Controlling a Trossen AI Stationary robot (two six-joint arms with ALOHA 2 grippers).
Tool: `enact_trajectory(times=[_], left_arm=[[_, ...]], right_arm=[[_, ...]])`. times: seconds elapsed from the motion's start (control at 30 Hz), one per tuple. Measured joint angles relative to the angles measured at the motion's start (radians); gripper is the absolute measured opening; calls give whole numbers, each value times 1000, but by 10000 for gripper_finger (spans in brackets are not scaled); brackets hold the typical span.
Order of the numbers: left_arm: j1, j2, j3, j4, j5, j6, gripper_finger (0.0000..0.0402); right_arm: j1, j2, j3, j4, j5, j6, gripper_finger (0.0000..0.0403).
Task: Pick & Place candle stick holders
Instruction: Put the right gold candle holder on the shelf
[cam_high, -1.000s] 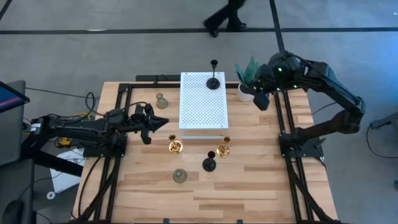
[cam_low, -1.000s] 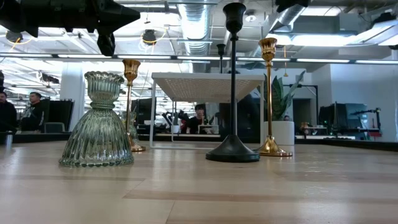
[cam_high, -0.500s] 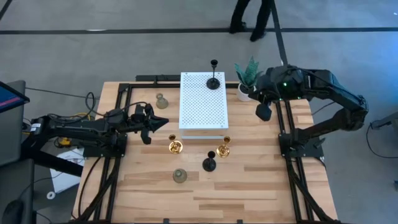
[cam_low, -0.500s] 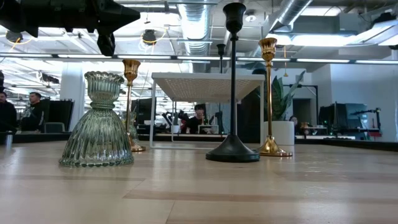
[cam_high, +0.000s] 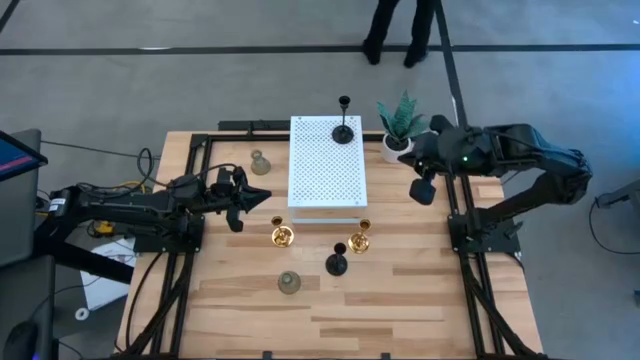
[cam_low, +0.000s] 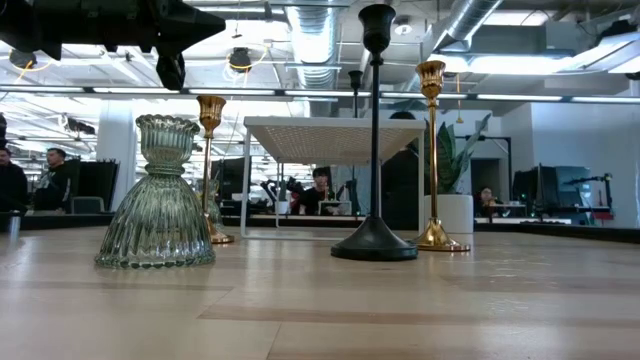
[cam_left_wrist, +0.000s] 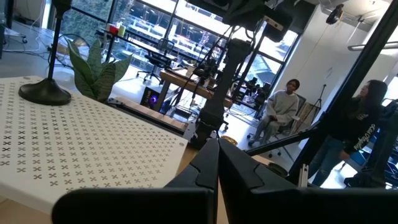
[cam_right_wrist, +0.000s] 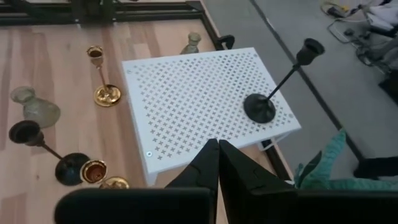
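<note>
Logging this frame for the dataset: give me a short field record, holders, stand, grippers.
stand: white perforated stand, mid-table
on stand: one black holder, far corner
on table, near side: two gold holders, second black holder, grey-green holder
on table, left of stand: other grey-green holder
plant: potted plant, right of stand
left gripper: shut, empty, left of stand
right gripper: shut, empty, above table near plant

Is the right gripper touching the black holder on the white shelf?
Apart. The high view shows the right gripper shut, right of the white shelf; the black holder stands alone at its far corner.
</note>
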Motion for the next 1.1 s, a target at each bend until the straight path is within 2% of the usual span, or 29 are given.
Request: enact_trajectory(times=[0.1,0.2,0.3,0.47,0.67,0.83,0.93,1.1], left_arm=[[0,0,0,0,0,1,8],[0,0,0,0,0,1,8],[0,1,0,0,0,2,8],[0,1,0,0,0,2,8],[0,1,0,0,0,23,8],[0,1,0,0,4,37,8],[0,1,0,-1,-4,101,8],[0,1,0,-16,-138,179,4]], right_arm=[[23,-21,-28,13,34,30,0],[46,-70,-130,87,45,62,0],[59,-138,-283,266,39,65,0],[64,-247,-547,571,-30,73,0],[63,-318,-752,820,-100,111,0],[62,-327,-821,833,-114,178,0],[62,-326,-835,834,-114,201,0],[62,-326,-841,834,-94,220,0]])
